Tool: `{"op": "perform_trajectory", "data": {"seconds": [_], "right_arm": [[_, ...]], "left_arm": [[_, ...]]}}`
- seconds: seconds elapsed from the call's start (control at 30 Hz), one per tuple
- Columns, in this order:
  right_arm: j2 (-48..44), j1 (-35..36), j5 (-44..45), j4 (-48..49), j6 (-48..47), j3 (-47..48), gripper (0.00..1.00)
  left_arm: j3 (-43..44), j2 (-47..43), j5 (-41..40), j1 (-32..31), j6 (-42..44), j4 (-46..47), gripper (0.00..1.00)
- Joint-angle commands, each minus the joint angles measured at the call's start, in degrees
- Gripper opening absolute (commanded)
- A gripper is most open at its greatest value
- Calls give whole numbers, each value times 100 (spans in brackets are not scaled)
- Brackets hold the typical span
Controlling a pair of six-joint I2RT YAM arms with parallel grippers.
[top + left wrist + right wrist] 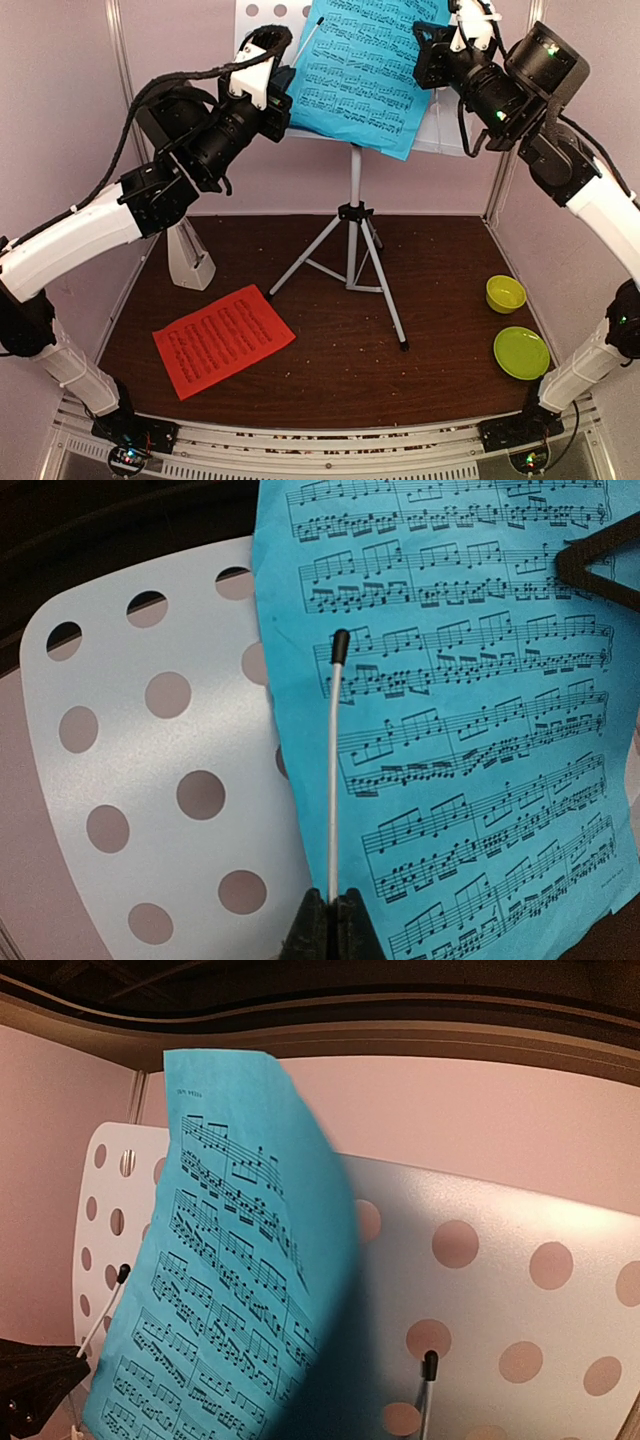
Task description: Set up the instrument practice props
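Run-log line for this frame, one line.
left gripper: shut on stand's retainer wire | right gripper: shut, at blue music sheet edge | red-orange music sheet: flat on table | metronome: on table

Blue printed music sheet [365,70] askew on white perforated stand desk [130,740], retainer wire [333,770] pinched in left fingers [310,930]; red-orange sheet [222,338], white pyramid metronome [190,258] below.

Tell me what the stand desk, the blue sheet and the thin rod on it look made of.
Stand desk: probably painted sheet metal or plastic; flat, matte white, punched with round holes.
Blue sheet: paper; thin, matte, printed with notes, its edge curling.
Thin rod: looks like bare metal wire, shiny silver, with a black cap, maybe rubber.
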Motion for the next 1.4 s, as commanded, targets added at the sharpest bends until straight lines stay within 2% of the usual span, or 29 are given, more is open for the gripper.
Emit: {"op": "perform_trajectory", "data": {"seconds": [0.0,0.67,1.37], "right_arm": [[162,-36,-240,156,-272,263,0],[1139,-32,-1351,222,-1174,1383,0],[1754,-35,-1800,349,-986,1961,0]], "left_arm": [[-72,-186,201,35,129,290,0],[-134,-186,319,59,265,246,0],[-134,-116,338,96,297,279,0]]}}
